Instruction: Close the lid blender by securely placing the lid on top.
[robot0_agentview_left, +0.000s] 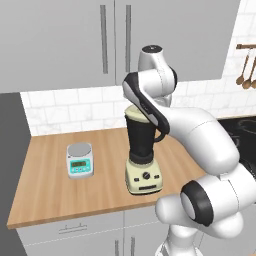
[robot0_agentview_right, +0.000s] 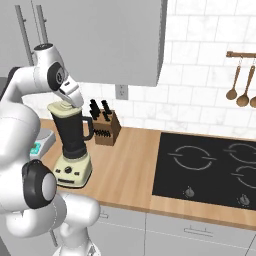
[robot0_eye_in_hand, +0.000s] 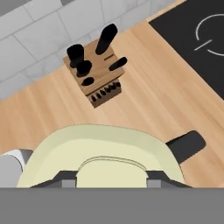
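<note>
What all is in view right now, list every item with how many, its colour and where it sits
blender: one, dark jar on cream base, middle of the wooden counter
lid: one, pale cream-green, on the jar's mouth, under the gripper
kitchen scale: one, teal and silver, left of the blender
knife block: one, wood with black handles, by the wall right of the blender
cooktop: one, black, set into the counter's right part
hanging spoons: wooden, on a wall rail above the cooktop
wall cabinets: grey, above the counter
gripper: one, dark tips either side of the lid's knob; grip unclear
</note>
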